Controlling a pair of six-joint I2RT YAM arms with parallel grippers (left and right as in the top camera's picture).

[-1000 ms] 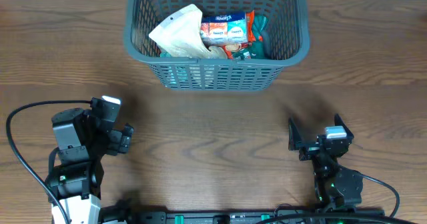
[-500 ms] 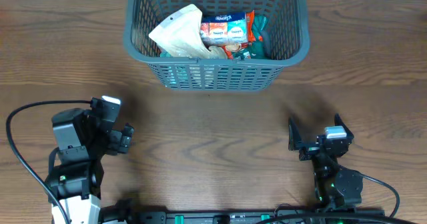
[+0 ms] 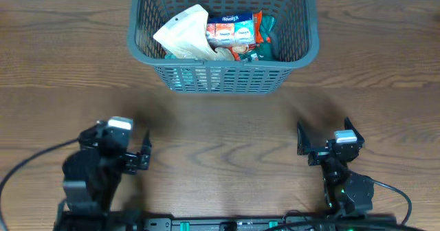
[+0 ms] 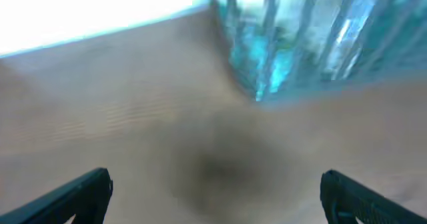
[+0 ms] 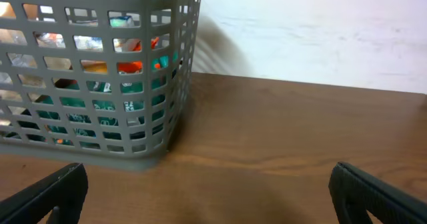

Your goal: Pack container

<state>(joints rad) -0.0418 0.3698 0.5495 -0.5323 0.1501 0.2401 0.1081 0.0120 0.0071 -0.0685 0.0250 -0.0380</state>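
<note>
The grey lattice container [image 3: 223,78] stands at the far middle of the wooden table. It holds a white pouch [image 3: 181,33], an orange-and-white snack packet [image 3: 234,30] and a teal packet [image 3: 265,49]. Its wall also shows in the right wrist view [image 5: 93,84] and, blurred, in the left wrist view [image 4: 300,44]. My left gripper [image 3: 117,143] is open and empty at the near left, its fingers wide apart over bare table [image 4: 213,191]. My right gripper [image 3: 323,136] is open and empty at the near right [image 5: 207,191].
A black cable [image 3: 27,172] loops from the left arm at the near left. A dark rail [image 3: 227,224] runs along the table's front edge. A pale wall [image 5: 320,31] rises behind the table.
My left arm has swung: its gripper has shifted right and nearer the front edge, and its wrist view is motion-blurred. The right arm and the container have not moved.
</note>
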